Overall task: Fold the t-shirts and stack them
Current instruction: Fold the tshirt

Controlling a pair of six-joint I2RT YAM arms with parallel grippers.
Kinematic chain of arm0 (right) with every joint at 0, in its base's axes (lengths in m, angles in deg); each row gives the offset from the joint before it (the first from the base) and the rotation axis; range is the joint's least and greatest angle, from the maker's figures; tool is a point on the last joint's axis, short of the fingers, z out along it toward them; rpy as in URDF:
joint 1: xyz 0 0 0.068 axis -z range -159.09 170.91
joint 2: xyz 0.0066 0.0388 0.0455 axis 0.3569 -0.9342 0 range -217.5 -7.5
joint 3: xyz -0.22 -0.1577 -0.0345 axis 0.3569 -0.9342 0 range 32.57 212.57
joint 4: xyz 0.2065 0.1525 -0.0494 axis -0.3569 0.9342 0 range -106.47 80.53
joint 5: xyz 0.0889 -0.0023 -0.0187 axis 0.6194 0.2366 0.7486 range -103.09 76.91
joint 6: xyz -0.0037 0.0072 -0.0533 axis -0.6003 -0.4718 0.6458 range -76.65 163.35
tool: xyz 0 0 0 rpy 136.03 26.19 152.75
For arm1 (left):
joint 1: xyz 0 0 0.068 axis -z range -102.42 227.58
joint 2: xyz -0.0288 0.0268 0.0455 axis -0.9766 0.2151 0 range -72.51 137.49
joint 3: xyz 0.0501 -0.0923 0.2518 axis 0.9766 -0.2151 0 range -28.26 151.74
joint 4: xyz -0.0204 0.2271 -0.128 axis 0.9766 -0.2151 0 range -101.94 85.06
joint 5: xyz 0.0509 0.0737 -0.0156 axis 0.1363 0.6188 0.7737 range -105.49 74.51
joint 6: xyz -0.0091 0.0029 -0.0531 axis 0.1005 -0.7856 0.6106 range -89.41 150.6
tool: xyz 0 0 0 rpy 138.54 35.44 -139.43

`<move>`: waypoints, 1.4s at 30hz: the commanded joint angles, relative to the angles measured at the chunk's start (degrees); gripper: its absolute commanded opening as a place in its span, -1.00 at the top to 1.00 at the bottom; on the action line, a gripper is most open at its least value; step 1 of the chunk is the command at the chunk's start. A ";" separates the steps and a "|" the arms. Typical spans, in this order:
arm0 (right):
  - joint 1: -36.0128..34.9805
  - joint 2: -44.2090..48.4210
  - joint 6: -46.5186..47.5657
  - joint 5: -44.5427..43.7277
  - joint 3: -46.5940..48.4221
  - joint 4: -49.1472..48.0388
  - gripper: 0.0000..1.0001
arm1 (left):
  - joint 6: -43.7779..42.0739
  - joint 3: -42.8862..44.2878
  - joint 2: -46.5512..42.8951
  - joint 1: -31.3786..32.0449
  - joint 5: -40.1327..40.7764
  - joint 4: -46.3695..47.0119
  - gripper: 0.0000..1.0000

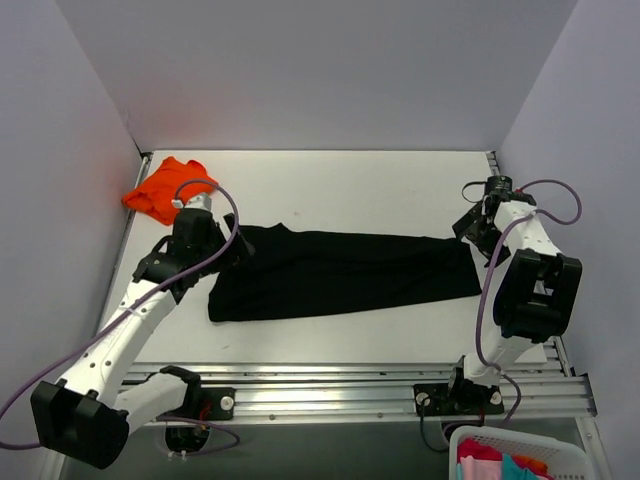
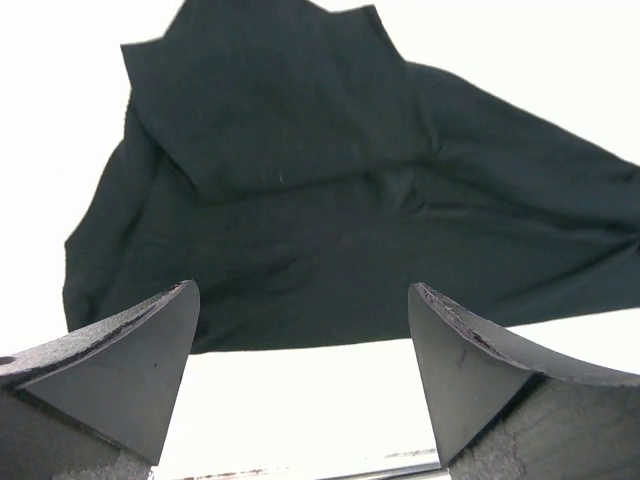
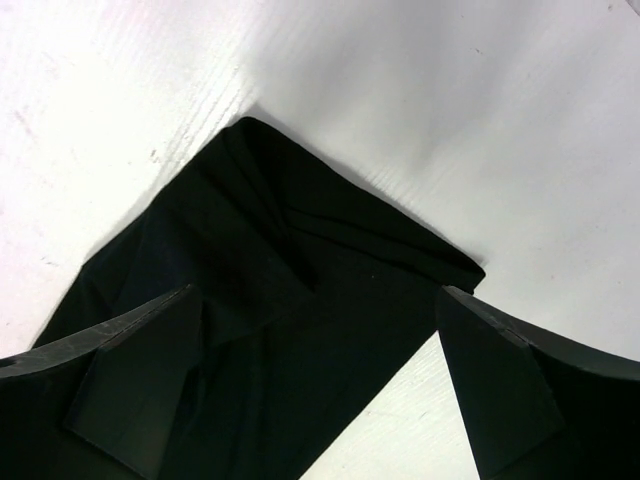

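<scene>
On the counter (image 1: 350, 185), black t-shirt (image 1: 340, 272) lying as a long band, left end effector (image 2: 305, 298) fingers apart above its left end, right end effector (image 3: 318, 292) fingers apart above its right corner, seemingly not touching it, orange t-shirt (image 1: 165, 188) at the far-left corner

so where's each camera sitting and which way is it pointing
top external: fixed above and behind the bases, looking down at the white table; both arms show, black t-shirt between them, orange t-shirt far left.
left wrist: on the left arm, looking past its open left pincer at the black t-shirt's left end.
right wrist: on the right arm, looking past its open right pincer at the shirt's right corner.
shared: both wrist views see the same black t-shirt, opposite ends.
</scene>
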 commanded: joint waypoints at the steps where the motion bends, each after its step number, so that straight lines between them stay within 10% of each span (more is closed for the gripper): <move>1: -0.15 2.41 0.00 0.13 1.90 1.57 -1.00 | 0.76 5.44 1.59 -0.02 5.56 -0.94 -0.88; 16: -0.14 1.27 1.58 1.63 6.39 4.03 -0.99 | -7.41 21.80 37.90 -8.62 -12.97 14.26 -0.88; 27: -0.23 -1.01 2.99 0.13 7.09 5.43 -0.99 | -4.25 15.31 39.93 -26.20 -40.28 31.49 -0.86; 42: -2.25 -3.83 1.41 -0.49 10.88 6.40 -0.98 | -7.41 1.78 36.95 -29.37 -44.45 30.09 -0.72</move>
